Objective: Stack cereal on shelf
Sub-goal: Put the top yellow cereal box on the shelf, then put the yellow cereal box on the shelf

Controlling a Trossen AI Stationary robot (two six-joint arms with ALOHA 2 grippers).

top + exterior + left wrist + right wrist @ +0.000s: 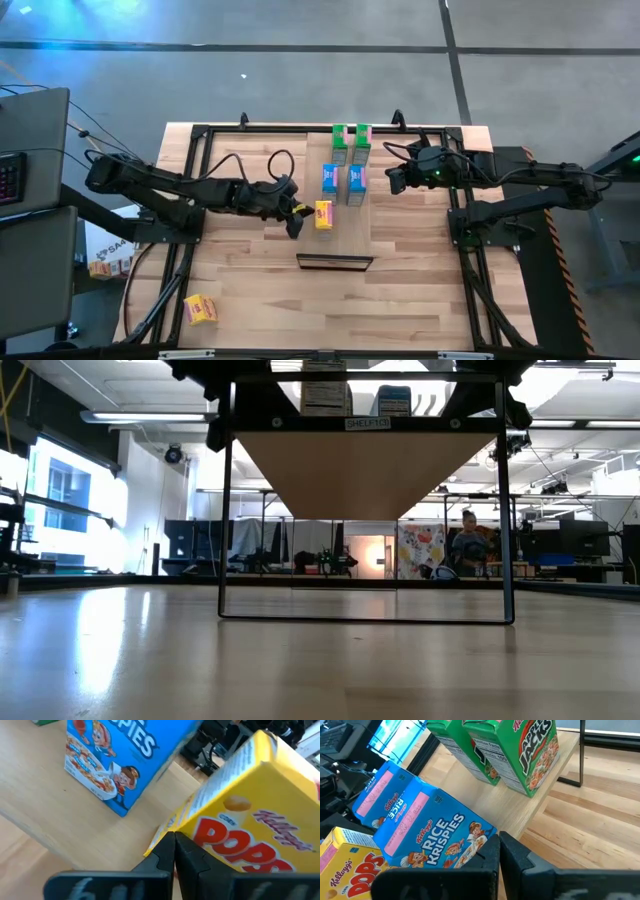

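The shelf [346, 238] is a pale panel raised on a black frame; the low view shows its underside [360, 470]. Two green cereal boxes [351, 143] stand at its far end and two blue ones [343, 179] in front of them. One yellow box [323, 214] stands nearer, by the shelf's left edge. Another yellow box [200, 308] lies on the table's near left. My left gripper [294, 222] is shut, right beside the standing yellow box [250, 805]. My right gripper [392, 184] is shut, just right of the blue boxes [435, 837] and apart from them. My left gripper [174, 840] comes slanting down from the table's left. Its shut fingertips lie at the yellow box's lower edge [189, 827] on the side facing left. The box stands upright on the shelf. Whether the fingertips touch it, I cannot tell.
Black frame rails [224, 510] and cables run along both sides of the table. The butcher-block table [400, 300] is bare in front of the shelf's dark front edge [335, 262]. A person [467, 545] is far off in the room behind.
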